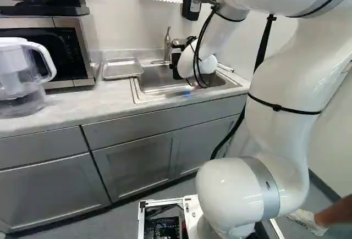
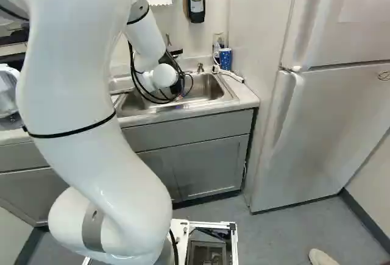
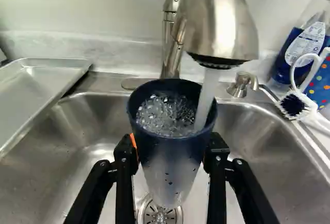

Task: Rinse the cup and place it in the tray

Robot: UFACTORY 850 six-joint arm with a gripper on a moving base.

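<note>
Gripper (image 2: 178,86), black, two-fingered: closed upon a cup, one finger to each side, a sliver of orange pad showing.

Cup (image 3: 170,157), dark blue: upright between the fingers, above the sink's drain (image 3: 160,214); bubbly water within.

Faucet (image 3: 221,26), brushed metal: running, its stream falling inside the cup's rim.

Sink (image 3: 85,131), steel: set in the counter (image 1: 71,104).

Soap dispenser (image 3: 241,86): at the sink's back edge.

Blue bottle (image 3: 303,49), white-handled brush (image 3: 295,104) and spotted blue tumbler (image 3: 322,82): grouped by the sink's back right corner, as the right base view has it.

Tray (image 1: 122,68), metal, shallow: on the counter along the sink's left edge in the left base view.

Microwave (image 1: 82,49) and clear pitcher (image 1: 19,77): farther left there, the pitcher nearer the counter's front edge.
</note>
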